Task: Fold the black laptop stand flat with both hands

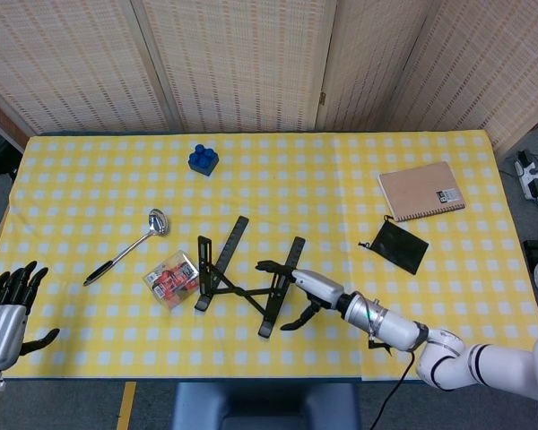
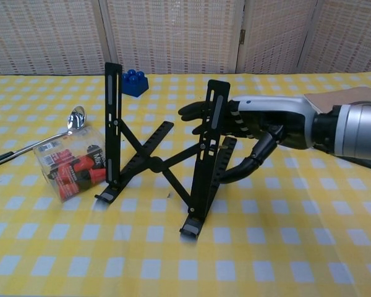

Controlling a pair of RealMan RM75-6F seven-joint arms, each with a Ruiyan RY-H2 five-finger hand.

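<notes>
A staged test room: woven folding screens behind a surface in yellow checked cloth.

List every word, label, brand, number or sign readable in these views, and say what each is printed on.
None can be read with certainty.
Clear box of red items: dark label with white print, too blurred to read.
Tan notebook: small label sticker in one corner, too small to read.
Black laptop stand, blue block, ladle, black pouch: no text visible.
</notes>
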